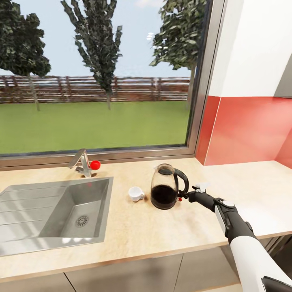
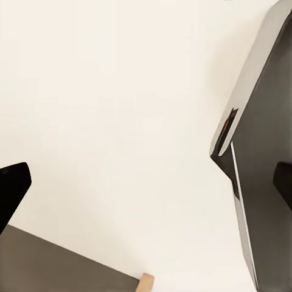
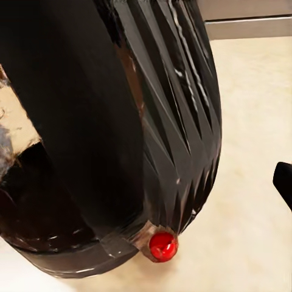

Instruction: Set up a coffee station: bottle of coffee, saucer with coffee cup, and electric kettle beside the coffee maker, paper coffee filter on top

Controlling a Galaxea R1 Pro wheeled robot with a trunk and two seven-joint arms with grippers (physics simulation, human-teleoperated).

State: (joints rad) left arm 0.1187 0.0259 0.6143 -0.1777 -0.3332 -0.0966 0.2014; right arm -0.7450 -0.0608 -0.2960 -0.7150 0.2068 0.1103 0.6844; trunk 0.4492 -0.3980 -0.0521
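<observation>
Right pincer [image 1: 194, 195] is brought against the electric kettle [image 1: 165, 187] handle on the table [image 1: 134, 231], beside the coffee cup [image 1: 136, 193]; closure cannot be told. Kettle transfer is judged under way; a secure handle grip is needed.

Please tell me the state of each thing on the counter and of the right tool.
electric kettle: upright on the kitchen countertop, lid on, dark inside.
coffee cup: upright, beside the kettle, no saucer under it.
right tool: at the kettle's handle; grip cannot be told.
faucet: no water running.
sink: dry.
</observation>
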